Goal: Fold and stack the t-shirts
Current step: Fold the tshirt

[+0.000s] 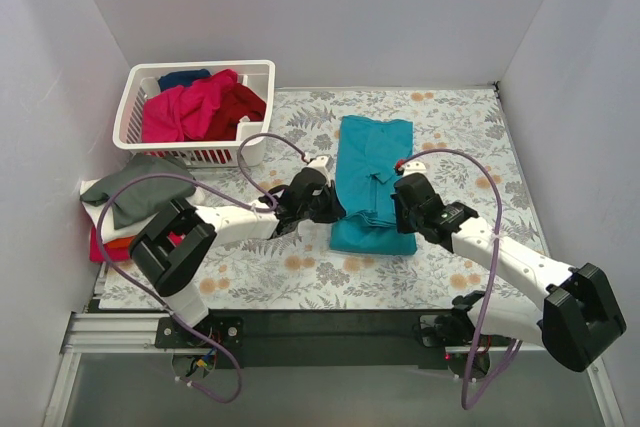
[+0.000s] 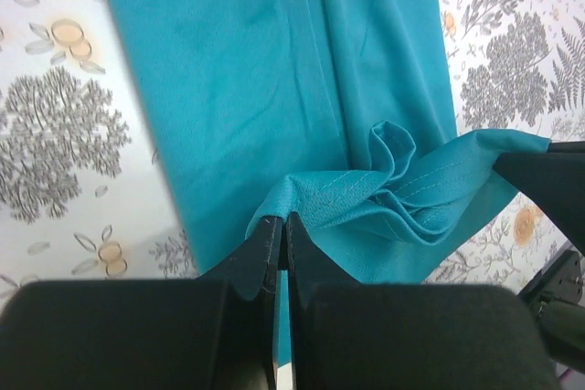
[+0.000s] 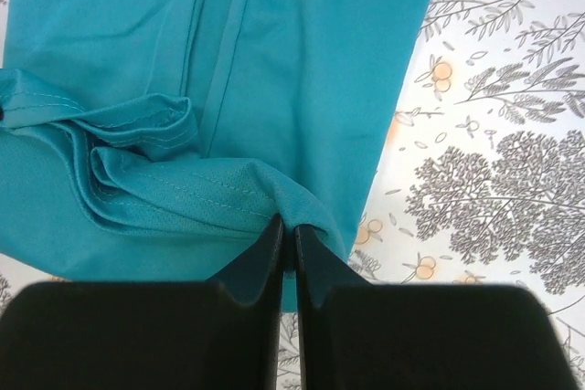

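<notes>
Side pile: grey t-shirt [image 1: 140, 187] lies on top, with white, orange and red cloth edges showing under it. It sits well to the left of the left pincer, on the worktop's edge.
Basket: white lattice basket [image 1: 200, 155], beyond and left of the left pincer. It holds a magenta t-shirt [image 1: 185, 112], a dark red t-shirt [image 1: 240, 107] and a navy t-shirt [image 1: 183, 77].
Cable: purple cable [image 1: 270, 139] arches between the basket and the left pincer.
Left pincer [image 2: 279, 221]: clenched on a stitched hem of the teal t-shirt, at its left edge.
Teal t-shirt [image 1: 375, 162]: a long folded strip on the worktop. It runs ahead of both pincers, and its near hem is bunched into folds between them.
Right pincer [image 3: 286, 223]: clenched on the same hem, at the right edge.
Worktop [image 1: 460, 127]: floral cover, bare to the right of the right pincer.
</notes>
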Robot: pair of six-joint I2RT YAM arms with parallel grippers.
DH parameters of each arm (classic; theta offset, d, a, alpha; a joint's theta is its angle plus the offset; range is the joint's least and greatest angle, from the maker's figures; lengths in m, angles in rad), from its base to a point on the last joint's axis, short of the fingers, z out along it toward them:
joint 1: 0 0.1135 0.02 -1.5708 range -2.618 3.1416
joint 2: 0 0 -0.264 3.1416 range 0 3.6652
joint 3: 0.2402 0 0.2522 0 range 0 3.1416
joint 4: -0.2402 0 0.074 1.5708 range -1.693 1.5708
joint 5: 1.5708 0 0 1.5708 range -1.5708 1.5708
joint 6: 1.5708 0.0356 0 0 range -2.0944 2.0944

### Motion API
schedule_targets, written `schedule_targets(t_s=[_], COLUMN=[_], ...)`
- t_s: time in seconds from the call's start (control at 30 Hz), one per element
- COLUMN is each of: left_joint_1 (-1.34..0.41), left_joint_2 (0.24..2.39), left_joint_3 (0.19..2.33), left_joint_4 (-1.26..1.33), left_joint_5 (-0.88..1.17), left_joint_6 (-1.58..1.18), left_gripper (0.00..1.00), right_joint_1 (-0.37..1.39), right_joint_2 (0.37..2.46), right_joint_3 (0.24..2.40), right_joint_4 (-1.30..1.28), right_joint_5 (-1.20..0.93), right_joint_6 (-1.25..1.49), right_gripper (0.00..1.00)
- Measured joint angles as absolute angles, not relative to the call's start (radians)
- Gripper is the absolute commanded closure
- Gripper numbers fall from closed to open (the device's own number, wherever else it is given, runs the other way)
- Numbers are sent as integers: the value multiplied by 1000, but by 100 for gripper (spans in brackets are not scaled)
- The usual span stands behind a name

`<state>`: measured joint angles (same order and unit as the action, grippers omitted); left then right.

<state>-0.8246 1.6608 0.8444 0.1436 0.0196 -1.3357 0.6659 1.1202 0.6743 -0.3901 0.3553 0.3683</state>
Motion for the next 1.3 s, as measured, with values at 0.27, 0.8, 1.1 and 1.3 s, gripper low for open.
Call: schedule_targets(t_s=[0.27,0.8,1.1,1.3], left_joint_1=[-767,-682,-667,-657], left_joint_2=[1731,1903,1927,1929], left_joint_3=[959,1105,1125,1169], left_joint_4=[135,132,132,132], left_joint_5=[46,123,138,94], left_joint_6=[-1279,-1214,-1182,-1170], left_gripper=[100,100,100,56], right_joint_1=[572,459,421,392], right_joint_2=[1217,1422,1494,1512], right_joint_3=[725,831,846,868], right_joint_4=[-331,-246,-214,-207], right_joint_5=[313,232,214,205], right_joint_6=[291,217,206,206], right_gripper=[99,99,99,61])
